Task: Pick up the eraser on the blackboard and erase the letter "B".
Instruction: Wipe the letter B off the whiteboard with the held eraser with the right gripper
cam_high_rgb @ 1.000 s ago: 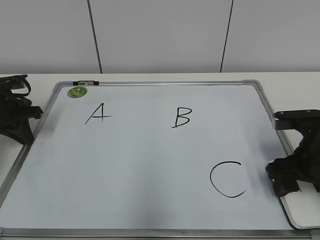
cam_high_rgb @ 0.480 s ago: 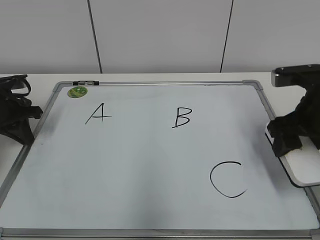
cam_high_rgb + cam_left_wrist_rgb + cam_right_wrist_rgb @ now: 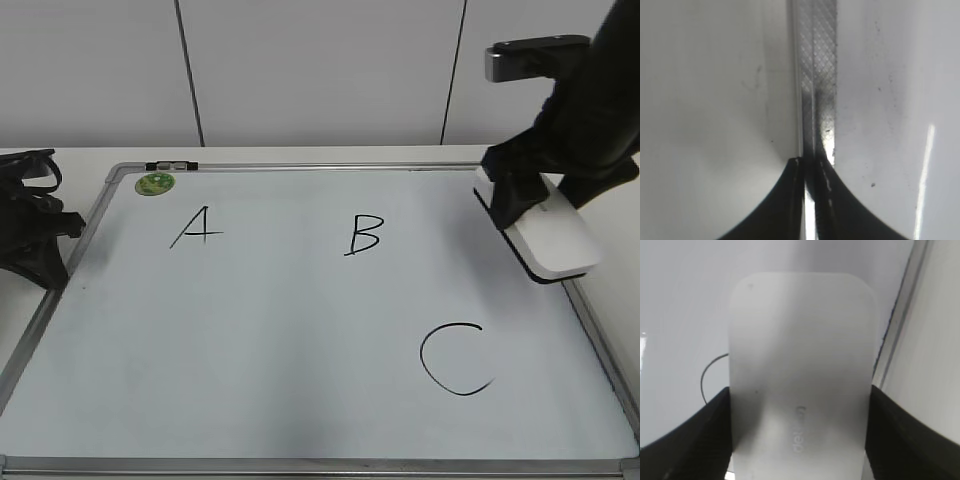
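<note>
The blackboard [image 3: 300, 330] is a large white dry-erase board with a silver frame. The letter "B" [image 3: 364, 235] is drawn in black at its upper middle. My right gripper [image 3: 525, 205] is shut on the white eraser [image 3: 555, 240] and holds it in the air over the board's upper right corner, right of the "B". In the right wrist view the eraser [image 3: 800, 370] fills the space between the fingers of the right gripper [image 3: 800, 435]. My left gripper [image 3: 35, 235] rests at the board's left edge; in the left wrist view it [image 3: 812, 165] is shut and empty over the frame.
A black "A" [image 3: 197, 227] is at the upper left and a larger "C" [image 3: 455, 358] at the lower right. A round green sticker [image 3: 155, 184] sits in the top left corner. A white wall stands behind the table.
My right gripper has lifted the eraser from the board's lower right edge and carried it up and back to the upper right corner. The left arm has not moved.
</note>
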You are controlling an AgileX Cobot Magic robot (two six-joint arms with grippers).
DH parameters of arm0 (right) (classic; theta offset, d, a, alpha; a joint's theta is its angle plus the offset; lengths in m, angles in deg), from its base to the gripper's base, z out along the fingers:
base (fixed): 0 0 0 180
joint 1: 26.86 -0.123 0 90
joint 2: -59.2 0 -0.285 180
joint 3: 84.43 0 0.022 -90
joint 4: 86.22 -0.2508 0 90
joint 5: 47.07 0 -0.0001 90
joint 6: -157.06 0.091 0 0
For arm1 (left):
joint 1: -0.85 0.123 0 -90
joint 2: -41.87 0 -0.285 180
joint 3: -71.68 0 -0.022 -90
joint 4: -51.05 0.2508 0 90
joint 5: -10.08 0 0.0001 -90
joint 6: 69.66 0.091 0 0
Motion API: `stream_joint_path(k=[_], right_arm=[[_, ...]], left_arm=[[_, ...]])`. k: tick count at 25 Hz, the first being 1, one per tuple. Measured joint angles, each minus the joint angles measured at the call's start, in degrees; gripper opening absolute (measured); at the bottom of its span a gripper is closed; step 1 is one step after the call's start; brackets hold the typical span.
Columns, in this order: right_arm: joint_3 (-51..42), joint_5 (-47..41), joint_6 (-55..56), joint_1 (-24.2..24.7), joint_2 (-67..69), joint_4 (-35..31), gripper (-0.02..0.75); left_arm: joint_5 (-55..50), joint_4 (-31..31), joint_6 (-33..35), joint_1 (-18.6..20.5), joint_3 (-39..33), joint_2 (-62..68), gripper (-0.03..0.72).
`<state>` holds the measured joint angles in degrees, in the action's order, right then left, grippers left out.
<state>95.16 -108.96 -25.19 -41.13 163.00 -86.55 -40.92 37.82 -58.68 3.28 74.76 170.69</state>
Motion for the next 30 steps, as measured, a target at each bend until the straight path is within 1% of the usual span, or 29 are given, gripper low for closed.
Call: stream_joint_path(k=[3, 8, 11, 15, 19, 26, 30], right_arm=[[5.13, -1.47, -0.02, -2.05, 4.45, -0.12, 0.546], [16.80, -6.76, -0.15, -4.81, 14.25, -0.22, 0.546], [23.89, -7.92, -0.15, -5.93, 19.82, -0.32, 0.546], [33.42, -8.24, -0.26, -6.51, 27.07, -0.69, 0.546], [40.77, -8.33, -0.26, -6.51, 33.54, -0.69, 0.546], [48.16, -8.47, -0.26, -6.51, 41.40, -0.69, 0.546], [48.78, -8.47, -0.39, -6.51, 43.13, -0.69, 0.546]], left_arm=[[0.00, 0.00, 0.00, 0.00, 0.00, 0.00, 0.010], [0.00, 0.00, 0.00, 0.00, 0.00, 0.00, 0.010], [-0.10, 0.00, 0.00, 0.00, 0.00, 0.00, 0.010], [-0.10, -0.10, 0.00, 0.00, 0.00, 0.00, 0.010], [-0.10, -0.10, 0.00, 0.00, 0.10, 0.00, 0.010], [-0.21, -0.10, 0.00, 0.00, 0.10, 0.00, 0.010], [-0.21, -0.10, 0.00, 0.00, 0.10, 0.00, 0.010]])
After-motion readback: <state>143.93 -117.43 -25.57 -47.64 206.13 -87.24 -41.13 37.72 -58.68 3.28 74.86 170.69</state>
